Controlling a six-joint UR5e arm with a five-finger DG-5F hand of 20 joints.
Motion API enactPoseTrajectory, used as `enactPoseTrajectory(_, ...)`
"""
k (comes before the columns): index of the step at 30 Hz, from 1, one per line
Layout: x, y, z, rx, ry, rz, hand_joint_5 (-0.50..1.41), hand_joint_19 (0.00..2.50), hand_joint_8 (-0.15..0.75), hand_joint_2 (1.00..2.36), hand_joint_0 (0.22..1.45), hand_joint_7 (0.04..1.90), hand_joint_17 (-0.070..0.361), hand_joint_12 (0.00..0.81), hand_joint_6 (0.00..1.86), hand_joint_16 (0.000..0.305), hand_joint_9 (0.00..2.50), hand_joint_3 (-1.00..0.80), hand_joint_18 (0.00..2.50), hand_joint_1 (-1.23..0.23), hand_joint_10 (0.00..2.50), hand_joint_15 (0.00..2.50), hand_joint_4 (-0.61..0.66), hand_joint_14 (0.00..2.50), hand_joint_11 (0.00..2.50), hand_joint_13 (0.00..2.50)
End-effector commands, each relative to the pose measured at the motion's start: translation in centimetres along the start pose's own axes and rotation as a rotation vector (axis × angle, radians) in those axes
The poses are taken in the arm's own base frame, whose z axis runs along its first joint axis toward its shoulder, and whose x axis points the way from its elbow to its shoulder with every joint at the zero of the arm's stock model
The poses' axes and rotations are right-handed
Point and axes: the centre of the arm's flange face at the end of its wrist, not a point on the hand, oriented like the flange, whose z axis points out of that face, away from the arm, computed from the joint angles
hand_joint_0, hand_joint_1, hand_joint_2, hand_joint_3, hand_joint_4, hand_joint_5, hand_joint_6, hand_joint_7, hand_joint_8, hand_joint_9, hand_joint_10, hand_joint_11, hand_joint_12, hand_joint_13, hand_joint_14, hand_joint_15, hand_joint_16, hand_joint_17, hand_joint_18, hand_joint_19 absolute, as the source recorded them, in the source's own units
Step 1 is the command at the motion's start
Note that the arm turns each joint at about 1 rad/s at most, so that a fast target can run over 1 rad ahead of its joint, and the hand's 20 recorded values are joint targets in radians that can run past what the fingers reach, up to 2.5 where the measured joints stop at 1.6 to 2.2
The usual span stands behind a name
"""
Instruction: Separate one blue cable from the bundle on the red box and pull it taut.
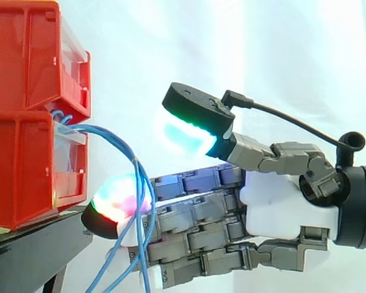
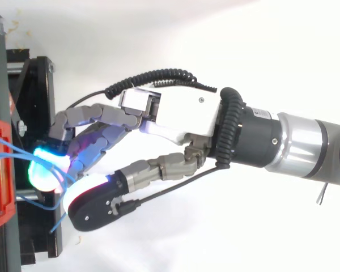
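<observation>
My hand (image 1: pixel 274 201) reaches in from the right of the side view. It is open: the fingers lie straight and stacked, pointing left, and the thumb is lifted well above them. The thumb pad (image 1: pixel 189 131) glows green and cyan near centre frame. Nothing is pinched. The fingertips (image 1: pixel 119 204), glowing red and green, sit at lower left just beside the front of the lower red bin (image 1: pixel 24 171), above the edge of the black stand (image 1: pixel 30 241).

The blue cables (image 1: pixel 119 143) leave the front of that bin, arch to the right, then drop across the fingers just behind the tips and hang out of the bottom of the frame. They touch the fingers, but I cannot tell whether any strand runs between them. In the top view the cables (image 2: pixel 11 148) cross the red bin at the left edge toward the glowing tips.

I judge the step in hand to be singling out one strand. To do it well, I would ease one strand away from the others and close the thumb on it alone. I would then draw back to the right slowly until it straightens, without dragging the bin.

The lower bin holds the cable ends behind a clear front panel. An upper red bin (image 1: pixel 30 55) is stacked on it, with its contents hidden.
</observation>
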Motion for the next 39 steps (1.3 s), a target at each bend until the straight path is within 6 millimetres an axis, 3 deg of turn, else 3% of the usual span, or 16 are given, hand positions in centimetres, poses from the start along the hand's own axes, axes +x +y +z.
enactPoseTrajectory(1,0.1,0.3,0.2,-0.007,0.011,0.002,-0.04,0.55,0.2,1.01,0.59,1.22,0.117,0.297,0.5,0.052,0.92,-0.43,0.38,-0.65,0.01,0.24,0.21,0.01,0.16,0.64)
enactPoseTrajectory(7,0.1,0.5,0.2,-0.009,0.01,0.004,-0.04,0.55,0.199,1.01,0.6,1.35,0.117,0.298,0.5,0.052,0.93,-0.41,0.4,-0.68,0.01,0.24,0.18,0.01,0.18,0.65)
enactPoseTrajectory(12,0.0,1.0,0.1,0.007,0.011,0.0,-0.07,0.57,0.207,1.01,0.6,1.1,0.117,0.3,0.66,0.052,0.94,-0.37,0.42,-0.7,0.01,0.25,0.16,0.01,0.23,0.66)
enactPoseTrajectory(21,-1.0,2.8,-0.7,0.06,0.01,-0.016,-0.11,0.58,0.209,1.01,0.59,0.88,0.117,0.306,0.79,0.052,0.94,-0.39,0.44,-0.75,0.01,0.27,0.18,0.01,0.28,0.67)
enactPoseTrajectory(27,-1.3,4.1,-1.1,0.077,0.012,-0.026,-0.1,0.58,0.209,1.01,0.58,0.88,0.117,0.304,0.83,0.052,0.97,-0.41,0.46,-0.74,0.01,0.28,0.17,0.01,0.29,0.69)
enactPoseTrajectory(32,-1.0,4.8,-0.7,0.062,0.009,-0.021,-0.11,0.58,0.212,1.02,0.6,0.97,0.116,0.306,0.86,0.052,0.97,-0.28,0.46,-0.74,0.01,0.29,0.11,0.01,0.32,0.69)
enactPoseTrajectory(35,-0.8,5.4,-0.5,0.052,0.009,-0.017,-0.13,0.59,0.217,1.02,0.62,0.84,0.117,0.306,0.93,0.052,0.96,-0.18,0.48,-0.78,0.01,0.31,0.03,0.01,0.35,0.7)
enactPoseTrajectory(39,-0.8,5.8,-0.2,0.04,0.008,-0.013,-0.14,0.58,0.224,1.02,0.65,0.83,0.119,0.31,0.96,0.053,0.95,-0.15,0.51,-0.79,0.01,0.31,-0.03,0.01,0.38,0.71)
